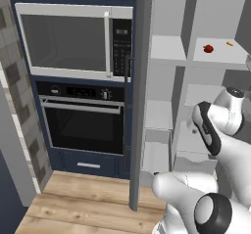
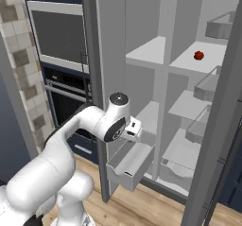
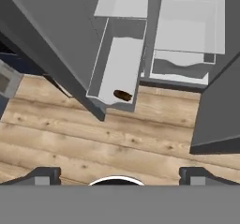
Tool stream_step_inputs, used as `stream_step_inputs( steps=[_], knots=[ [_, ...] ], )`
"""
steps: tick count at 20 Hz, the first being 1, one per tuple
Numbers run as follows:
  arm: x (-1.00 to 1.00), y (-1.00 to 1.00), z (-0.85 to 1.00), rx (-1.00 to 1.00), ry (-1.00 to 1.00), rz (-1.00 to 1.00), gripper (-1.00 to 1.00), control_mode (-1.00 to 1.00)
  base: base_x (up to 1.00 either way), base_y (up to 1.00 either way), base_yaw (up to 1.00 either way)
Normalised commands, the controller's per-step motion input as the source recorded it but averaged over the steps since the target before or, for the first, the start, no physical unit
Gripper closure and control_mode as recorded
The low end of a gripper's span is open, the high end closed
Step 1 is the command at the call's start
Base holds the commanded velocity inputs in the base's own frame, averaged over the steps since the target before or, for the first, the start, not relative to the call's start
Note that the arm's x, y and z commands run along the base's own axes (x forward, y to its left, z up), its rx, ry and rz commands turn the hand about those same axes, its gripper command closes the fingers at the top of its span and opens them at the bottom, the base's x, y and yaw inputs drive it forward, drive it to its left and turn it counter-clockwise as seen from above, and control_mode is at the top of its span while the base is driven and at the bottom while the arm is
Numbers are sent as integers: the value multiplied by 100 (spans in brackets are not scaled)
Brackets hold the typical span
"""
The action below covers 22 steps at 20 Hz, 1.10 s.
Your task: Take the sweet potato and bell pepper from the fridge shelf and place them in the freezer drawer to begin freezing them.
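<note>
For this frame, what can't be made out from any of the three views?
- Hand: hand view shows two tips set wide apart, nothing between them; in the right base view the wrist hides them.
- Freezer drawer contents: right base view, the front wall blocks them; hand view shows the sweet potato.
- Bell pepper: too small for its stem.

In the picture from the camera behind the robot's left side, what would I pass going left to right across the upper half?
Microwave → its dark control panel → edge of the open fridge door → fridge shelf → bell pepper → tiny orange sliver.
</note>
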Motion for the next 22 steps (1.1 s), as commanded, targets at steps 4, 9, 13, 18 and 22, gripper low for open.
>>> stream_step_inputs(
  steps=[4,9,13,18,22],
  knots=[
    [36,-84,0,-7,-9,-5,-100,-100,0,0,0],
    [41,-87,23,-8,-8,0,-100,-100,0,0,0],
    [18,-85,43,-2,-8,0,-100,-100,0,0,0],
    [6,-84,14,0,-7,-6,-100,-100,0,0,0],
    [0,-77,0,0,-11,-9,-100,-100,0,0,0]
  ],
)
